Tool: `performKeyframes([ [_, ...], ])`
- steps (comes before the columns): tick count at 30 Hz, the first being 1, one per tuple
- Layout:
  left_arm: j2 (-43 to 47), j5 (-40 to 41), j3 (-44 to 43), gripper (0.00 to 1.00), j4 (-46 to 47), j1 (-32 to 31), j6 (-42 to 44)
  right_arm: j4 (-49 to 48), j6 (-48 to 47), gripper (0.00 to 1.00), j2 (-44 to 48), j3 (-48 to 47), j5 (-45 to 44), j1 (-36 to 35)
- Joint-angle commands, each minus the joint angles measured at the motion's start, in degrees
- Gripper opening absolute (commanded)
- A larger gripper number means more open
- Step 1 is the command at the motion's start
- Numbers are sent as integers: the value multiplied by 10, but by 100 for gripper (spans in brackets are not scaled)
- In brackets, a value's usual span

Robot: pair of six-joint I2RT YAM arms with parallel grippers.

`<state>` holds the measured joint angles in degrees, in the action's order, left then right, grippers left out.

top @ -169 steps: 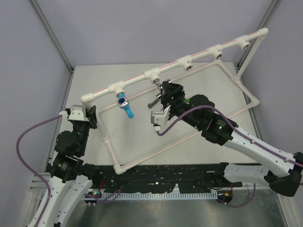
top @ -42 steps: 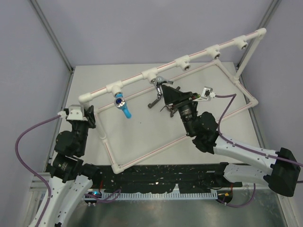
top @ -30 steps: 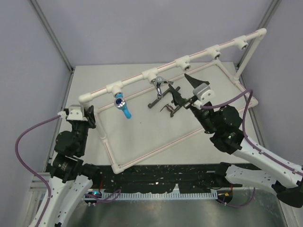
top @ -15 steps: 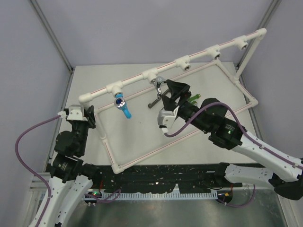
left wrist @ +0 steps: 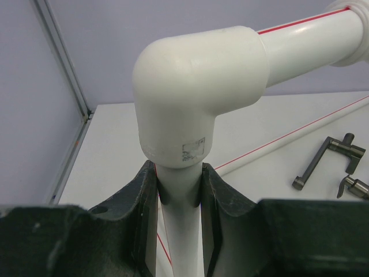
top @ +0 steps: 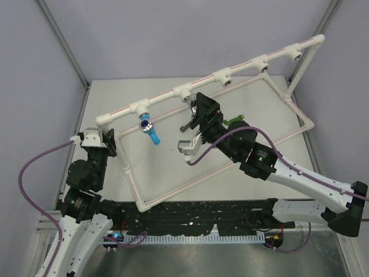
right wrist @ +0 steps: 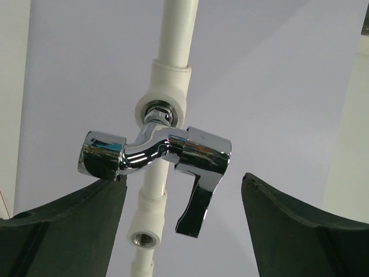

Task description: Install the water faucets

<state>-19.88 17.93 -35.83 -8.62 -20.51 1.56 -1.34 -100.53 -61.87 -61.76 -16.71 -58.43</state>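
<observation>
- Seen from above, with 12 o'clock at the far edge of the table [top: 161, 167], a white pipe frame [top: 225, 75] stands on it. Its raised top rail runs from 8 o'clock to 2 o'clock and carries a row of round sockets.
- The chrome faucet [right wrist: 155, 154] sits in the second socket from the rail's 8 o'clock end.
- In the right wrist view its threaded end enters the socket at 12 o'clock. Its shiny body lies crosswise, long axis from 9 to 3 o'clock, with the capped spout end at 9 o'clock. Its flat lever [right wrist: 196, 205] hangs down toward 6 o'clock.
- The right gripper [right wrist: 181, 180] has its jaws spread wide, one on each side of the chrome faucet. The 3 o'clock finger is clearly apart from it. Whether the 9 o'clock finger touches the spout end cannot be told.
- The blue faucet [top: 153, 131] hangs from the first socket, long axis from 11 to 5 o'clock in the overhead view, blue tip toward 5 o'clock.
- The green faucet [top: 235, 119] lies on the table just beyond the right arm, partly hidden. Its direction is unclear.
- Two dark brown-grey faucets [left wrist: 327, 163] lie on the table at 3 o'clock in the left wrist view. The fuller one slants from 8 to 2 o'clock, and the other is cut off by the picture's edge.
- The left gripper [left wrist: 180, 196] is pinched around the frame's upright post, just below the corner elbow [left wrist: 196, 98].
</observation>
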Motion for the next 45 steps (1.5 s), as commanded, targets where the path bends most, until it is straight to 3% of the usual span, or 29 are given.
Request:
performKeyframes([
  [1, -4, -6, 3, 0, -33, -1, 20, -51, -114, 84, -15, -4, -23, -2],
  [10, -2, -8, 4, 0, -32, -1, 20, -67, -131, 84, -55, -26, -13, -2],
  [15, -1, -9, 4, 0, -32, -1, 20, -88, -84, 81, -69, -29, -10, -2],
  [25, 0, -9, 4, 0, -33, -1, 20, -147, 282, 59, -71, -20, 19, -2],
  [31, 0, -9, 3, 0, -33, -1, 20, -298, 637, 56, -60, 26, 4, 3],
  [33, 0, -9, 3, 0, -33, -1, 20, -358, 840, 56, -56, 49, -23, 8],
  [37, 0, -9, 3, 0, -33, -1, 20, -472, 1053, 57, -52, 108, -114, 9],
  [40, 0, -8, 4, 0, -33, -1, 20, -448, 1013, 67, -48, 97, -99, 7],
  [43, 2, -7, 4, 0, -33, -1, 20, -409, 890, 74, -31, 95, -69, 7],
  [45, 2, -8, 4, 0, -33, -1, 20, -333, 794, 77, -5, 82, -42, 7],
])
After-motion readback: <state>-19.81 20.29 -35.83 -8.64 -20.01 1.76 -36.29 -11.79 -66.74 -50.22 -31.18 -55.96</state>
